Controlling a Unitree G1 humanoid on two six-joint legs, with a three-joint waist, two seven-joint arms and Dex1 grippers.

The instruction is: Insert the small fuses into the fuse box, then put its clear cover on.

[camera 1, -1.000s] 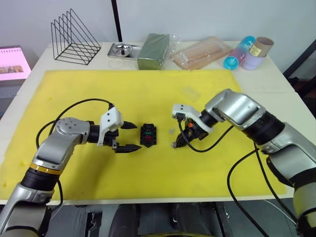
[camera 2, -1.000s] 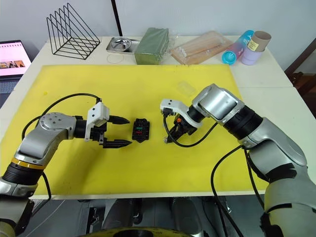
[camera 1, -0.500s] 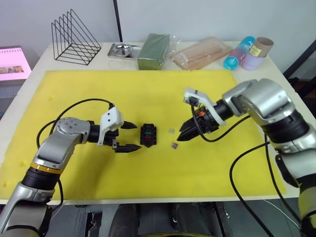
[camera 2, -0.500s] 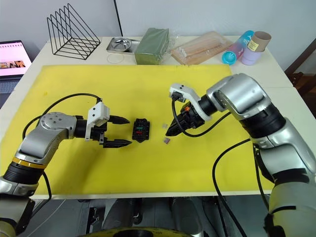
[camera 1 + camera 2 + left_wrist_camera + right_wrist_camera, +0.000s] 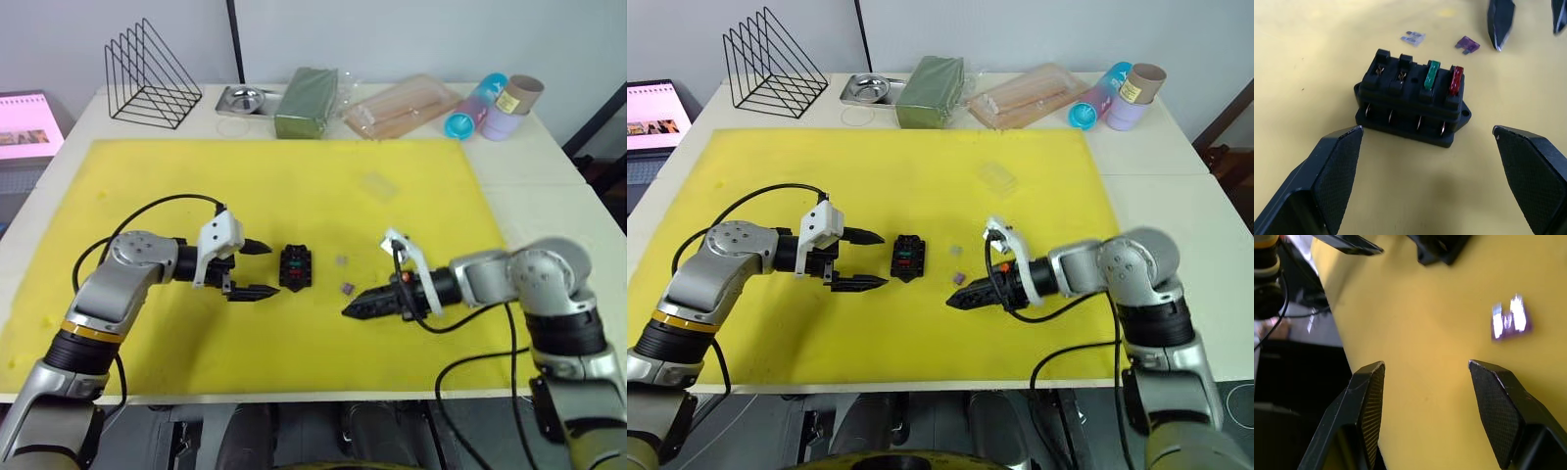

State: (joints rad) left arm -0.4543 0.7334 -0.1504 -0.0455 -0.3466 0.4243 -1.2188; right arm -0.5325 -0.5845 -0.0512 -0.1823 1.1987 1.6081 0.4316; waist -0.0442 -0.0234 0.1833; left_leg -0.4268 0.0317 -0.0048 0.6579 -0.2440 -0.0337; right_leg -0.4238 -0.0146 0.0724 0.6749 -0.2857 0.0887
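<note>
The black fuse box [image 5: 295, 267] sits mid-mat with a green fuse [image 5: 1433, 81] and a red fuse [image 5: 1456, 81] standing in two slots; its other two slots are empty. Two loose fuses lie just right of it, a pale grey one [image 5: 341, 260] and a purple one [image 5: 347, 288]. My left gripper [image 5: 266, 269] is open on the box's left side, fingers pointing at it without touching. Just in front of the purple fuse [image 5: 1511, 320], my right gripper [image 5: 351, 311] lies low over the mat, open and empty. The clear cover [image 5: 377, 183] rests farther back on the mat.
The yellow mat [image 5: 147, 186] covers most of the table. Along the back edge stand a wire rack [image 5: 152, 73], a metal dish [image 5: 245, 98], a green block [image 5: 306, 101], a clear bag of sticks [image 5: 402, 103] and tubes [image 5: 495, 103]. A screen [image 5: 24, 122] is at far left.
My right gripper moved away from the spot by the box, leaving the purple fuse on the mat, then swung toward the front edge. The left gripper and the box stayed put.
</note>
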